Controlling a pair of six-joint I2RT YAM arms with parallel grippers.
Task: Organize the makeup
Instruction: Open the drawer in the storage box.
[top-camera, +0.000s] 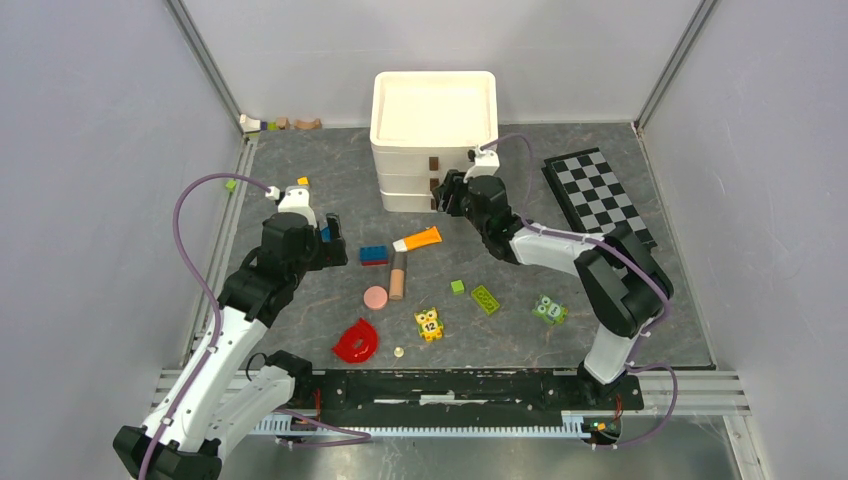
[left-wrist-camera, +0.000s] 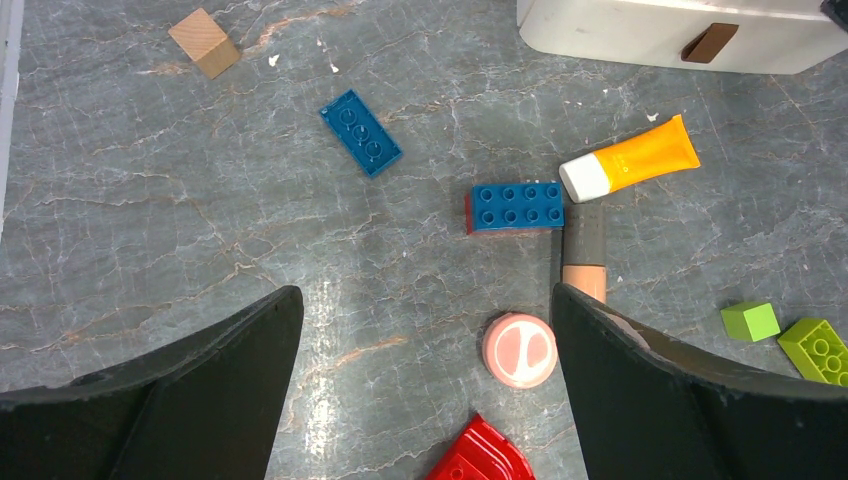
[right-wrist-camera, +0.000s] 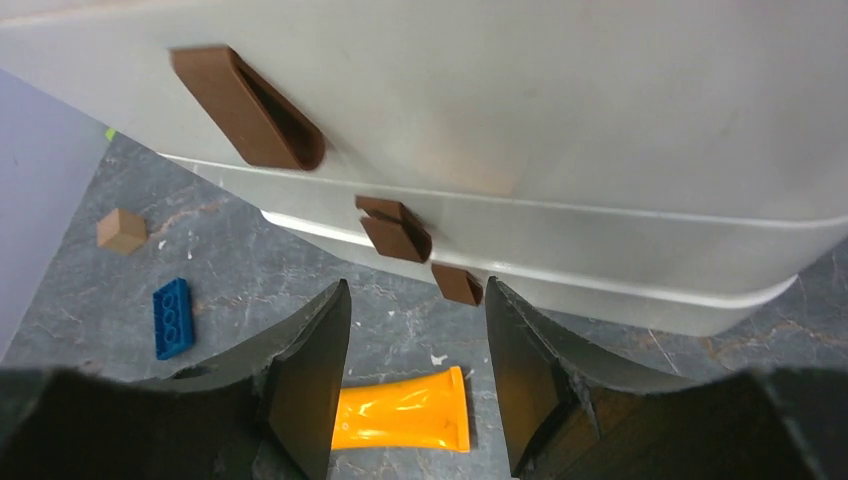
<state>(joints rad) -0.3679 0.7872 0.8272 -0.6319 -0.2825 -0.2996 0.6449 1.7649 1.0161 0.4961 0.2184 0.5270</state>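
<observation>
The orange tube with white cap (top-camera: 418, 239) lies mid-table in front of the white drawer unit (top-camera: 434, 110); it also shows in the left wrist view (left-wrist-camera: 630, 160) and the right wrist view (right-wrist-camera: 400, 410). The beige stick (top-camera: 398, 276) (left-wrist-camera: 584, 250) lies just below it, and the round pink disc (top-camera: 375, 297) (left-wrist-camera: 520, 349) lies beside that. My left gripper (top-camera: 335, 248) (left-wrist-camera: 425, 300) is open and empty, above the table left of the disc. My right gripper (top-camera: 445, 195) (right-wrist-camera: 415, 300) is open and empty at the unit's brown drawer handles (right-wrist-camera: 458, 283). The pencil and packets are out of view.
Blue bricks (top-camera: 373, 255) (left-wrist-camera: 516, 206), a flat blue plate (left-wrist-camera: 361, 131), a red half-ring (top-camera: 357, 341), a yellow owl block (top-camera: 429, 323), a green owl block (top-camera: 549, 310) and green bricks (top-camera: 486, 299) lie around. A checkerboard (top-camera: 600, 195) lies at right. A wooden cube (left-wrist-camera: 204, 42) sits far left.
</observation>
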